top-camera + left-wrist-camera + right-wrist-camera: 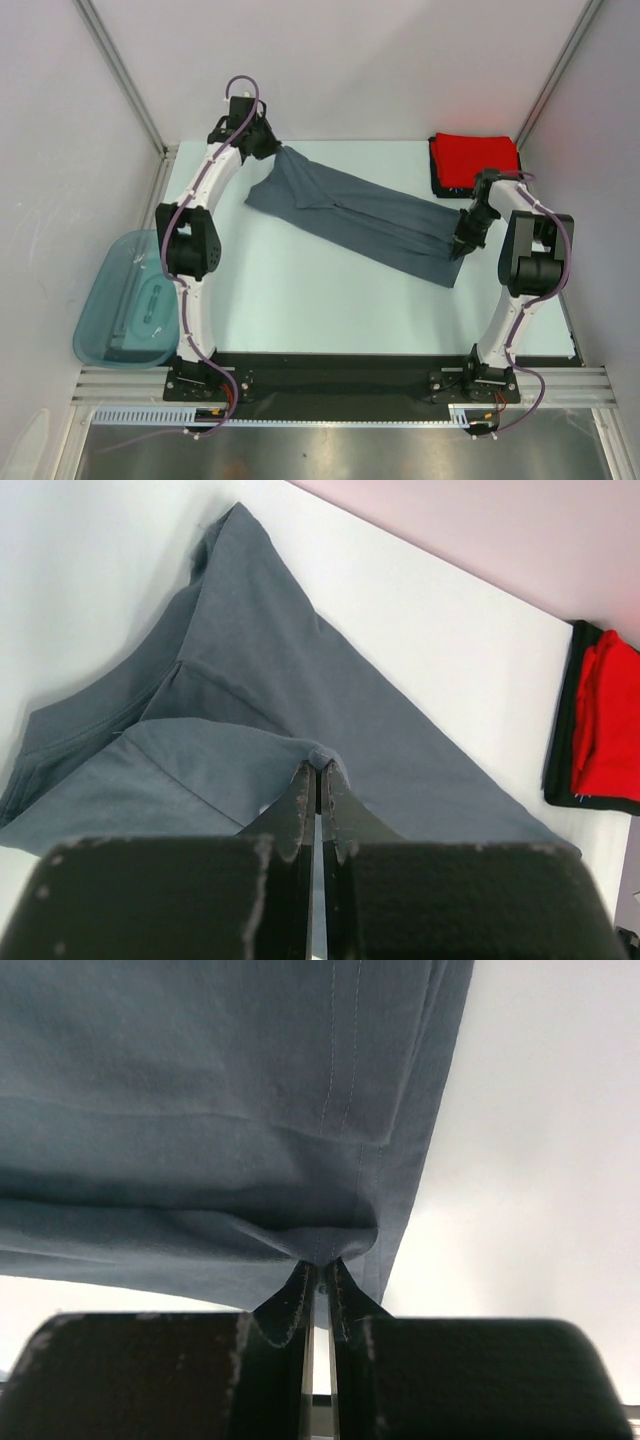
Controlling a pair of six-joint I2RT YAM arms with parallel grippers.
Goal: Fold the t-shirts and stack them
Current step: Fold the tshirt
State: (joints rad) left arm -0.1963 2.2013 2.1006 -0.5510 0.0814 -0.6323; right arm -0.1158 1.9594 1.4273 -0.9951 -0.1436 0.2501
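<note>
Lying slantwise across the middle of the tabletop (300, 295): the blue-grey shirt (360, 215), stretched long between the two arms. Gripped at its far left end by the left fingers (268, 145), close to the back wall. Gripped at its near right end by the right fingers (463, 245).

Both pairs squeezed almost all the way shut, with only a thin bit of cloth between the tips.

Up close from the left wrist: a small bunched fold nipped at the very tips, and the rest of the shirt spreading away in soft creases.

Up close from the right wrist: an edge of the shirt nipped the same way, with two lines of stitching running near it. Hard to tell from there, but maybe held a little above the tabletop at that end.

Over in the far right corner: a red shirt (475, 160), folded into a neat block. Sitting on top of a black shirt (437, 172), folded too, with black peeking out along the left side. Near the right fingers, not touching the blue-grey shirt.

Off to the left, past the tabletop's edge: a see-through teal tub (125, 300).
</note>
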